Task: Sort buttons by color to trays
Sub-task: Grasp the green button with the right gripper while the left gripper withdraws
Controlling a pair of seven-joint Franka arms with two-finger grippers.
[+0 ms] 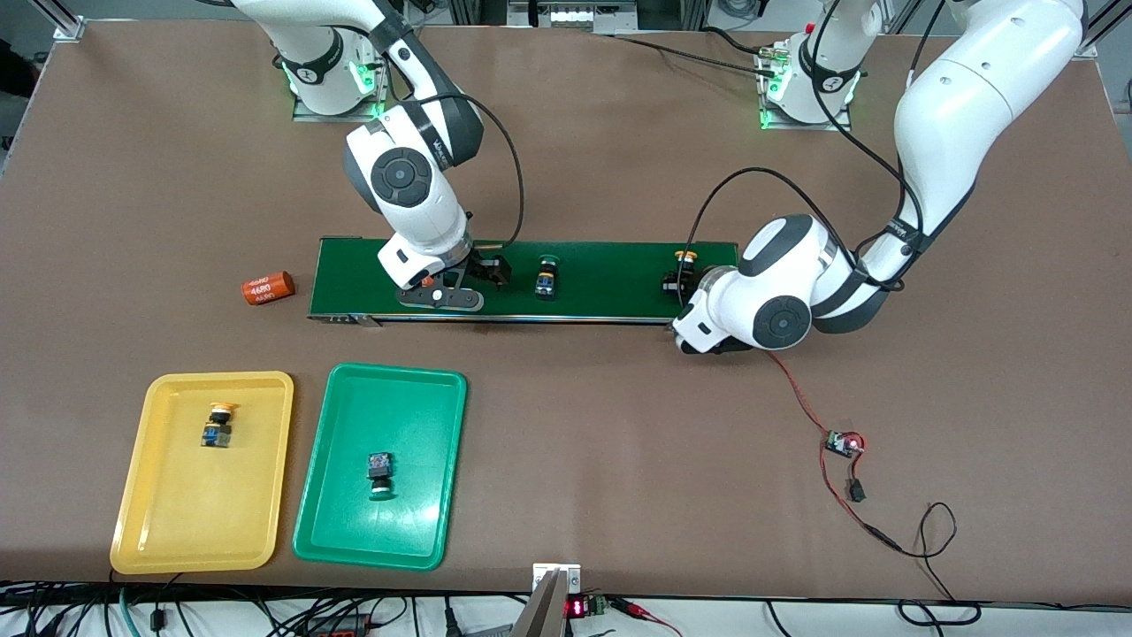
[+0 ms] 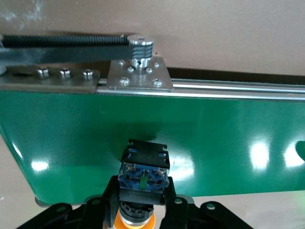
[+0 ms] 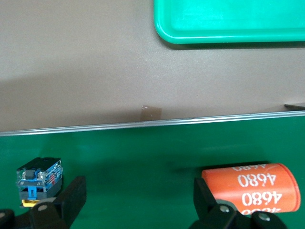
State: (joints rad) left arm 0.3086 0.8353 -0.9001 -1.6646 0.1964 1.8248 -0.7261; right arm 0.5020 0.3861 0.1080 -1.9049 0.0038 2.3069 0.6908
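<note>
The buttons are small, rigid and light, and their round caps would likely slip, so the squarer black body is the better place to grip. The yellow tray [image 1: 168, 531] and the green tray [image 1: 424, 531] lie nearer to the front camera than the conveyor belt [image 1: 610, 292], off its right arm's end. Each already holds a button of its own colour: the yellow-capped button [image 1: 217, 425] and the green-capped button [image 1: 381, 471]. An orange cylinder [image 1: 267, 287] lies on the table just off that same end of the belt. The right gripper [image 3: 138, 198] hangs low over the belt near that end. Its jaws are spread wide around nothing, and a second orange cylinder [image 3: 250, 186] lies just outside one finger. A loose green button [image 1: 546, 276] sits on the belt near its middle. At the belt's left arm's end, the left gripper [image 2: 143, 193] is pinched narrow across the body of a yellow button [image 2: 144, 167], which looks to be resting on the belt.
</note>
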